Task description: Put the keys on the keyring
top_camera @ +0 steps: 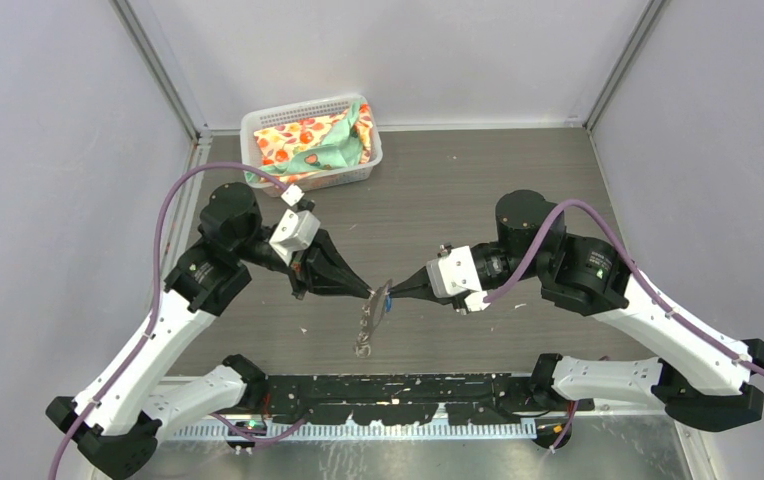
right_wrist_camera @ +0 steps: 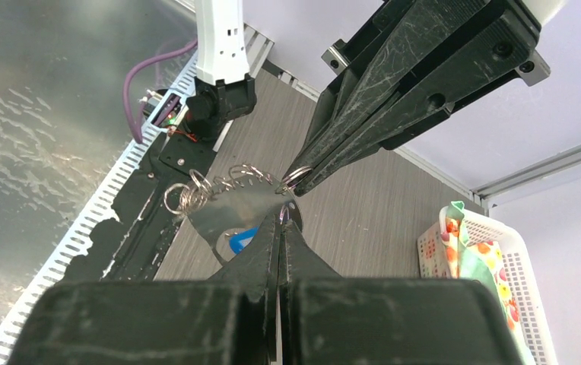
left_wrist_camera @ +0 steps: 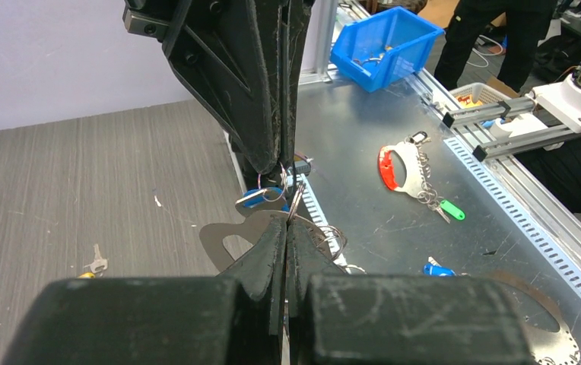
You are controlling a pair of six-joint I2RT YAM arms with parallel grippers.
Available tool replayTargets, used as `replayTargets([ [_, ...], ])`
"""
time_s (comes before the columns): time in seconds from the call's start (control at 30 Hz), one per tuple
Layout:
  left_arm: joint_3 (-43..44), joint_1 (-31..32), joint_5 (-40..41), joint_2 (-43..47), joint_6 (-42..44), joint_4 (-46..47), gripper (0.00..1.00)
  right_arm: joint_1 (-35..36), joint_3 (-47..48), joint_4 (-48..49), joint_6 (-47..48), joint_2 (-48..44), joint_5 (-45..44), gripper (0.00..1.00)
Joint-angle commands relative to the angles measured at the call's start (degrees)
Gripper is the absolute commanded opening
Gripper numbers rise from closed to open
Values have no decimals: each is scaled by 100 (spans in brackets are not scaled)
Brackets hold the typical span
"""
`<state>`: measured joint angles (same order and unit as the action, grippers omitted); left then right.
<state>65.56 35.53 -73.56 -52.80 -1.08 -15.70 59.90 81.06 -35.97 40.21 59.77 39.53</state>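
The keyring (top_camera: 368,322), a pale flat metal plate with an oval hole and a fringe of wire rings (right_wrist_camera: 188,194), hangs above the table between both arms. My left gripper (top_camera: 375,293) is shut on a thin ring at the plate's top edge (left_wrist_camera: 230,237). My right gripper (top_camera: 399,293) is shut too. Its tips hold a small wire loop on the blue key (top_camera: 387,299), which hangs just under them (left_wrist_camera: 261,199). Through the plate's hole the blue head (right_wrist_camera: 242,242) shows. The yellow-headed key (left_wrist_camera: 93,267) lies on the table, apart from both grippers.
A white basket (top_camera: 258,125) of patterned cloth stands at the back left, also the basket (right_wrist_camera: 432,251) in the right wrist view. A black rail (top_camera: 408,385) runs along the near edge. On the metal bench beyond lie a blue bin (left_wrist_camera: 382,46) and a red carabiner (left_wrist_camera: 394,167).
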Motion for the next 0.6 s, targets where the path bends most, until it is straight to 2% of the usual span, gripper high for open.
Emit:
replayTargets([
  [0.0, -32, 16, -67, 62, -59, 287, 0, 36, 174, 217, -30, 22, -39, 1],
  [0.57, -26, 19, 44, 129, -28, 271, 0, 31, 158, 239, -114, -8, 88, 1],
])
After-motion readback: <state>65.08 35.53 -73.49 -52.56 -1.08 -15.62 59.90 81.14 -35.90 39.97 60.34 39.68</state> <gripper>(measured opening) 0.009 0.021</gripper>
